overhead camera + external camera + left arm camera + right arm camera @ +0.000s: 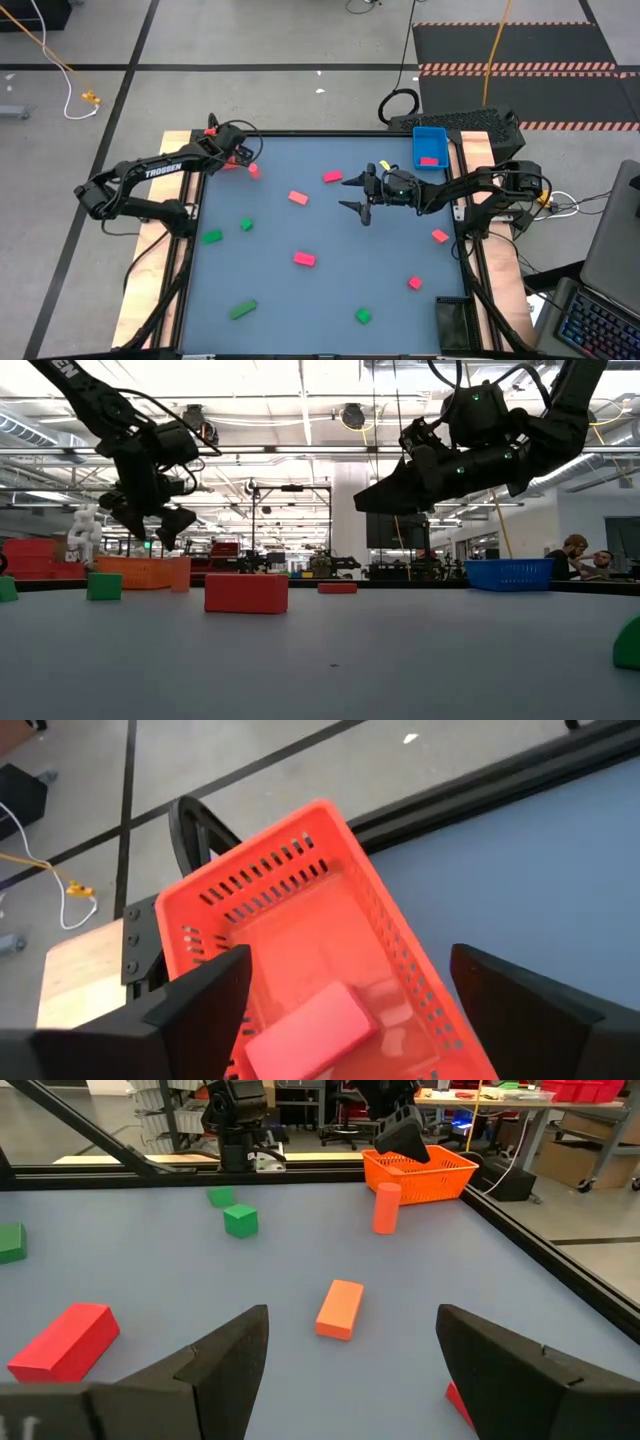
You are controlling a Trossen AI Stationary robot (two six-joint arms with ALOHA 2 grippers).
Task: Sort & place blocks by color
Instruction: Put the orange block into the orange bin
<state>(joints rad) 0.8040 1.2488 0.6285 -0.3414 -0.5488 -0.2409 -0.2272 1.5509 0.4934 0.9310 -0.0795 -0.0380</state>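
My left gripper (236,156) is open above the orange-red basket (300,850) at the table's far left corner. A salmon block (310,1028) lies flat on the basket's floor, below and between the fingers and apart from them. My right gripper (346,193) is open and empty above the middle of the table, pointing toward its left edge. A salmon block (340,1308) lies flat on the table just ahead of it, and a red block (62,1342) lies to one side. Pink, red and green blocks lie scattered on the blue-grey table (270,290).
A blue tray (430,147) at the far right corner holds one pink block. A dark tray (455,322) sits at the near right corner. A salmon bar (386,1208) stands upright beside the basket. Green blocks (212,237) (243,310) lie toward the left and near sides.
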